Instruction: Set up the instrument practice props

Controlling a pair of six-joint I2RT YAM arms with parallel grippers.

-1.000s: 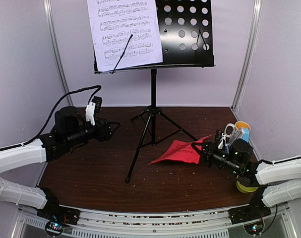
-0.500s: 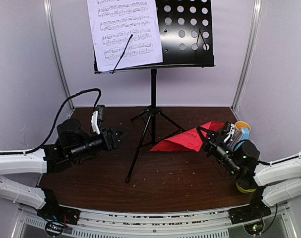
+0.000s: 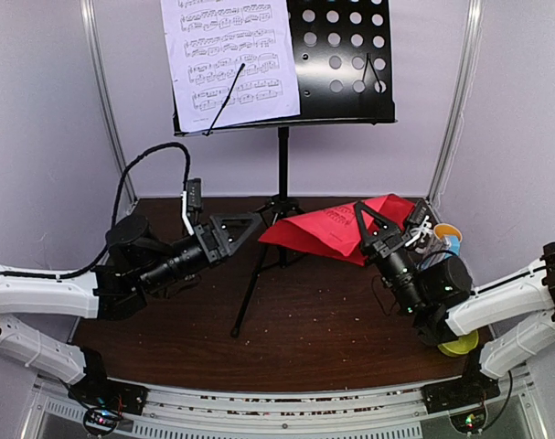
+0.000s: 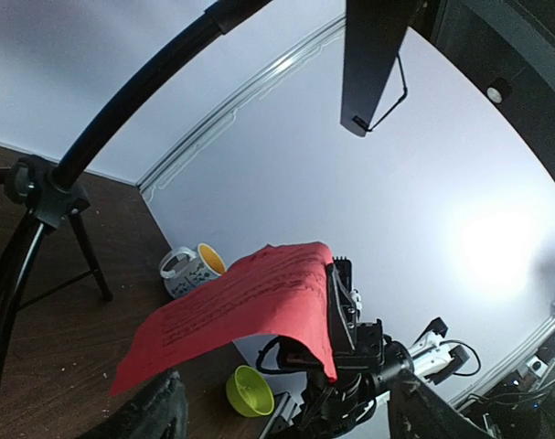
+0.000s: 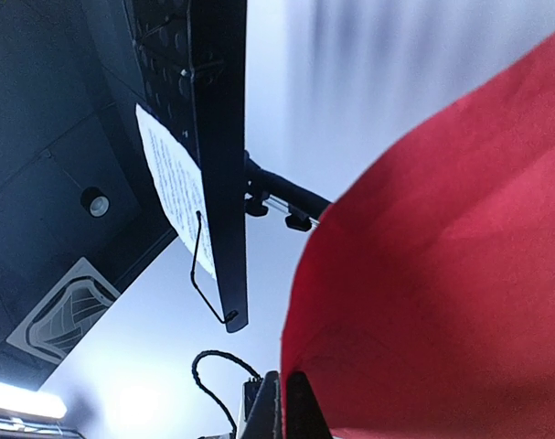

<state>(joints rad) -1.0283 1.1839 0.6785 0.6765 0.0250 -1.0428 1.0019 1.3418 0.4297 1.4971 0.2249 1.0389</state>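
The black music stand (image 3: 341,64) stands at the middle back on tripod legs (image 3: 282,208). The white music sheet (image 3: 229,59) rests on the left half of its desk under a wire clip. My right gripper (image 3: 368,229) is shut on an edge of the red music sheet (image 3: 325,224) and holds it in the air, right of the stand's pole. In the right wrist view the red sheet (image 5: 442,274) fills the right side, below the desk (image 5: 218,137). My left gripper (image 3: 245,224) is open and empty beside the tripod hub, facing the red sheet (image 4: 240,302). The metronome is mostly hidden; a bit of blue (image 3: 453,247) shows behind my right arm.
A white mug (image 4: 190,267) with a yellow inside stands at the back right corner. A small yellow bowl (image 4: 254,391) lies by the right arm's base and also shows in the top view (image 3: 460,345). White walls and posts close in the table on three sides.
My right gripper has lifted the red sheet off the table, almost straight up. My left arm has swung right and tilted up towards the tripod hub.
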